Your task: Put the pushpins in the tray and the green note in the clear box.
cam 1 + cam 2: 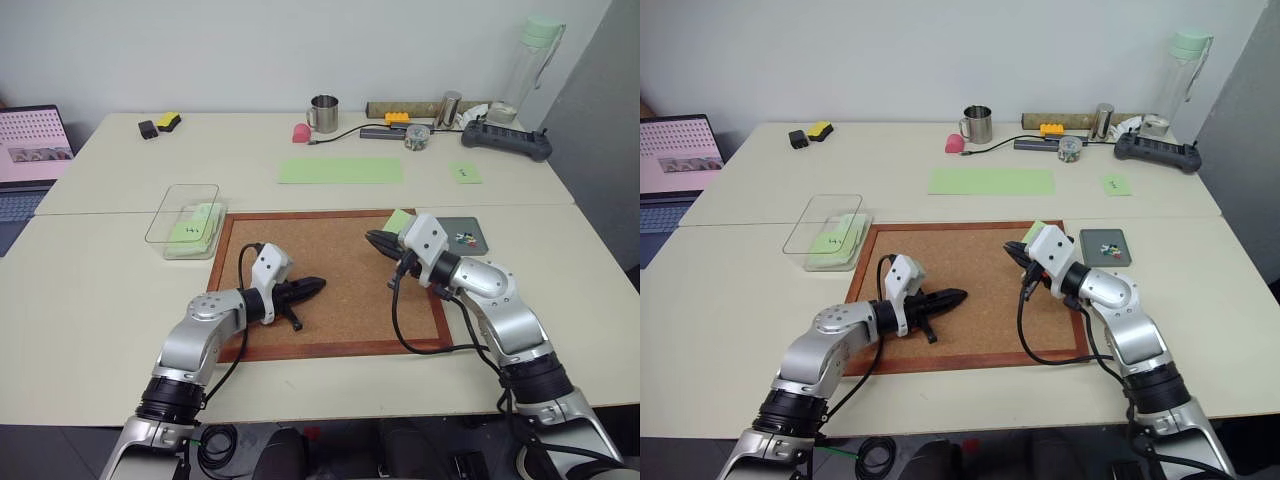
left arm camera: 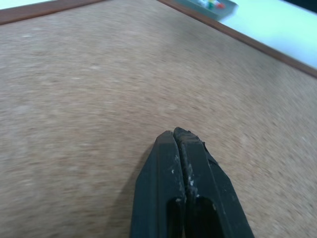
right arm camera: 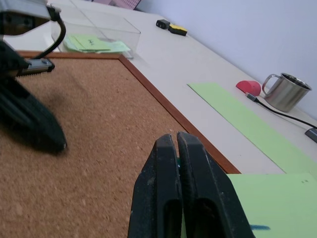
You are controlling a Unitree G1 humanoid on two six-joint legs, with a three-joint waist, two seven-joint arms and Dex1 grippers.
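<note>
Two containers mattered at this moment, and both already carried something. Tabletop (image 1: 120,260) bore a cork board (image 1: 340,290) at its centre, with both arms hovering over the cork.

Clear box (image 1: 172,205) sat just off the board's 10 o'clock corner; light green notes lay flat inside it, at least one with a dark mark. Tray (image 1: 478,232) sat just off the board's 2 o'clock corner, holding a few pushpins (image 1: 462,238) with coloured heads; exact count too small to read.

One green note (image 1: 398,220) was held up off the board near its 1 o'clock corner, in the right gripper (image 1: 374,240). Right wrist view showed a dark mark on its near edge.

Right gripper: jaws pressed together on the note; a speck of green showed at the seam between the fingers, possibly part of the note, but I could not tell for certain. Left gripper (image 1: 318,285): jaws together, nothing held, above bare cork near the board's middle.

Judgement: step in hand looked like clearing the last note. The next move calls for bringing the raised note to the left gripper, which must take it before the right gripper opens; then the note must be carried across to the box at 10 o'clock.
</note>
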